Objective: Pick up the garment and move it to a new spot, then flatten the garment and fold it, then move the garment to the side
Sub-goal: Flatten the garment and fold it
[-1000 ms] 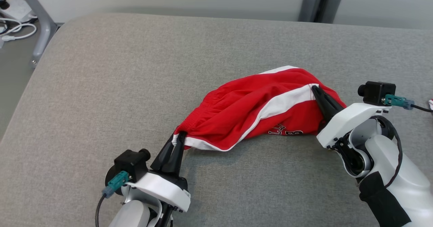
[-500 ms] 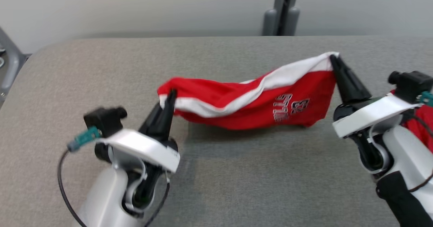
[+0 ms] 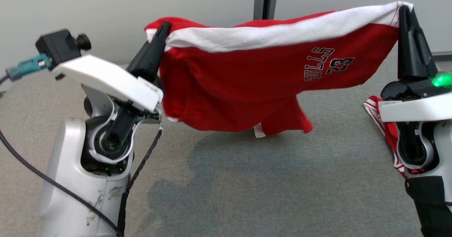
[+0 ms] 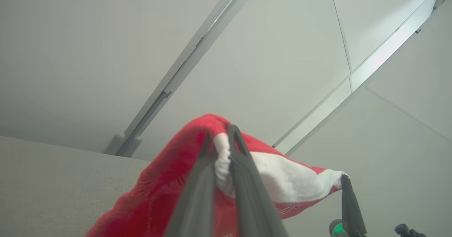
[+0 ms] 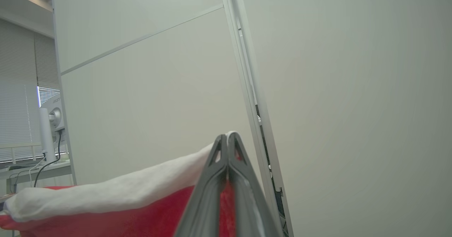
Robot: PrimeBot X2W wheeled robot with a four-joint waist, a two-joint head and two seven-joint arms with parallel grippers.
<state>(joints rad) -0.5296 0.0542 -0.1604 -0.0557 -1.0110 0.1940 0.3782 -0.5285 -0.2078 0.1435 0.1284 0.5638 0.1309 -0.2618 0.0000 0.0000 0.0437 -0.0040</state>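
Hanging between the 2 grippers, the red garment point(image 3: 247, 81) is now off the grey padded table point(image 3: 247, 194). 1 second ago it lay bunched on that surface with a gripper pinching each end.

- Left gripper point(image 3: 163, 27): at 10 o'clock in the head view, fingers clamped together on the white-banded corner of the garment. The left wrist view confirms cloth pinched between the fingers.
- Right gripper point(image 3: 405, 9): at 2 o'clock, fingers pressed together on the opposite white corner.
- Garment: both ends have risen and the ends have been drawn apart. The white band now runs nearly taut along the top edge. The red body drapes toward 6 o'clock, with its shadow on the table below. The lowest hem appears clear of the surface.
- The head camera has also tilted up, so part of the shift in the picture is camera motion.
- Another red-and-white cloth point(image 3: 379, 115) lies on the table at 3 o'clock, beside the right arm.

Assessment: the pick-up is complete. The garment hangs spread for carrying to a new spot. Flattening, folding and moving aside remain.
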